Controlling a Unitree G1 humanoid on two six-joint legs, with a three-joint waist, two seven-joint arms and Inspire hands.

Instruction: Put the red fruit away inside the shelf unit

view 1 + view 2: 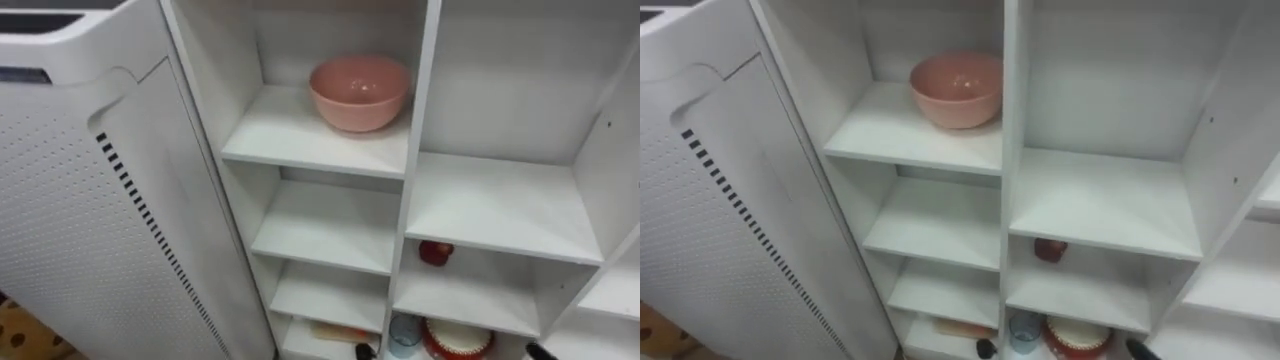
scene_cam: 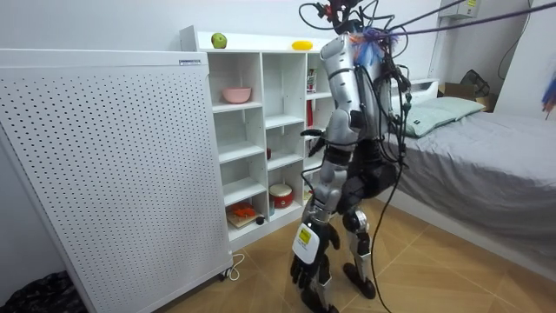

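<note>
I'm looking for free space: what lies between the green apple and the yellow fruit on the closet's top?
Nothing: in the room view the closet's white top is bare between the green apple and the yellow fruit.

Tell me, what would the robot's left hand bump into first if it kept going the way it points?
Probably the floor: the left hand hangs pointing down, nothing visible beneath it.

White perforated panel (image 2: 104, 165) at the room view's left, against white closet (image 2: 261, 130); grey bed (image 2: 495, 165), pillow (image 2: 443, 113) right; wood-look floor (image 2: 452, 269); white wall (image 2: 104, 22).
</note>
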